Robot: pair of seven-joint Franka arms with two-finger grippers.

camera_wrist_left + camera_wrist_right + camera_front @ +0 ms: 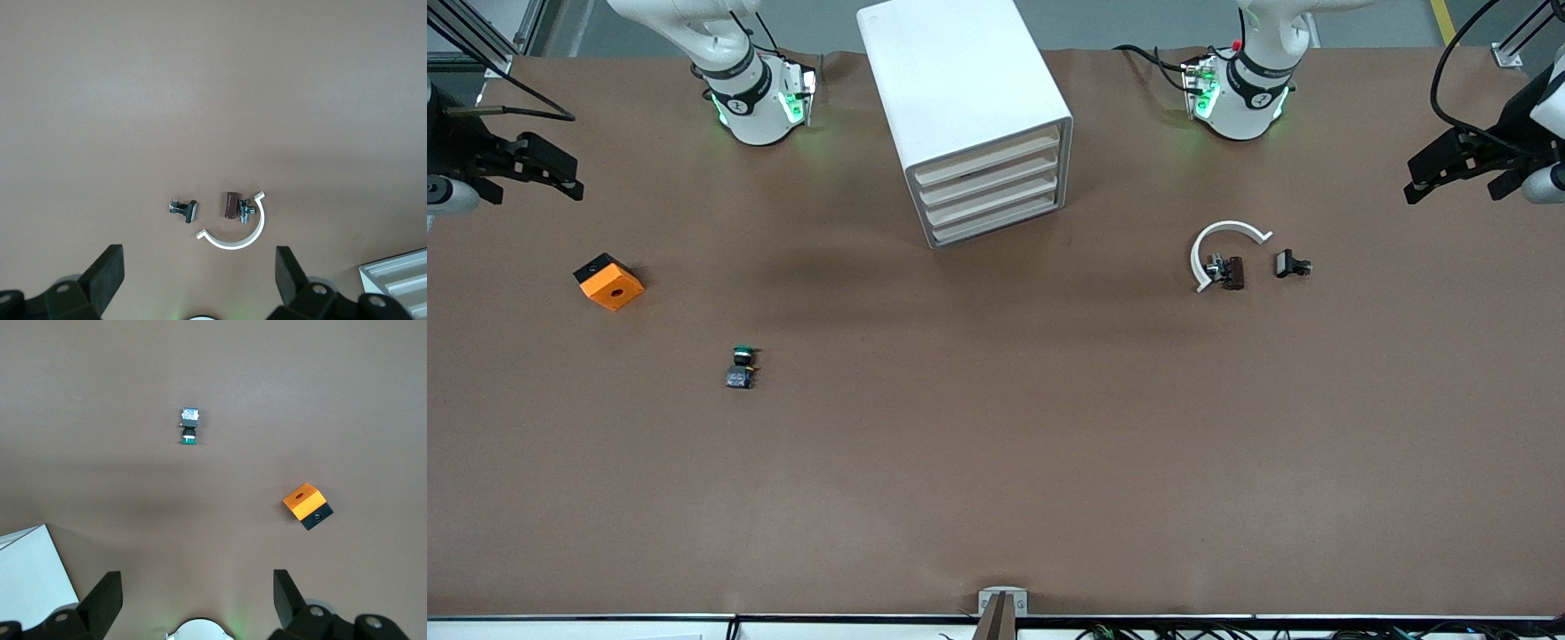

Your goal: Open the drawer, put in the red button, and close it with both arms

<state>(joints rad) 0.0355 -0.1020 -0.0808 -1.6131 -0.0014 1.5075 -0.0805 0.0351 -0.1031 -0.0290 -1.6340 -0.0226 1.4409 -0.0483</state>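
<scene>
Over each end of the surface, the left tool [1418, 178] and right tool [569, 178] hang with fingers apart, both well apart from the shut drawers [991, 191] in the middle.

White cabinet [960, 98] between the arm bases, four cream-fronted drawers [989, 187] all shut, dark-red button visible

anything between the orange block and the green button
Nothing: bare brown table separates the orange block from the green button, as the front view and right wrist view both show.
</scene>
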